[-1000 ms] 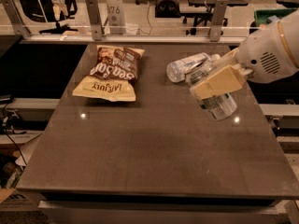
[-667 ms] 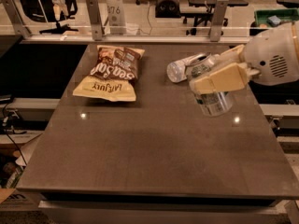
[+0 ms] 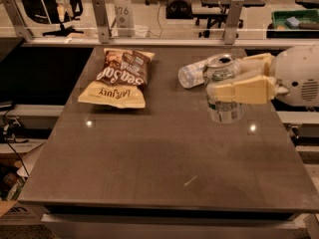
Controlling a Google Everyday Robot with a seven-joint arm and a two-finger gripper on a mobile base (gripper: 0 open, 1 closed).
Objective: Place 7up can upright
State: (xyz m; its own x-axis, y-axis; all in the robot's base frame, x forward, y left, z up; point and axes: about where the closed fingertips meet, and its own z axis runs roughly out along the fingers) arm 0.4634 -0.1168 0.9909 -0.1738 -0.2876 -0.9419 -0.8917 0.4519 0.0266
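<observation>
You'll see the gripper (image 3: pixel 224 78), clamped on the 7up can (image 3: pixel 225 111) right of centre, has swung it upright (just beside the lying water bottle (image 3: pixel 192 74)), so only set-down and release seem left

"376" on the white post (image 3: pixel 122 13); chip bag (image 3: pixel 119 78) reads "sea salt"; jaws clasp 7up can (image 3: pixel 219 71).
</observation>
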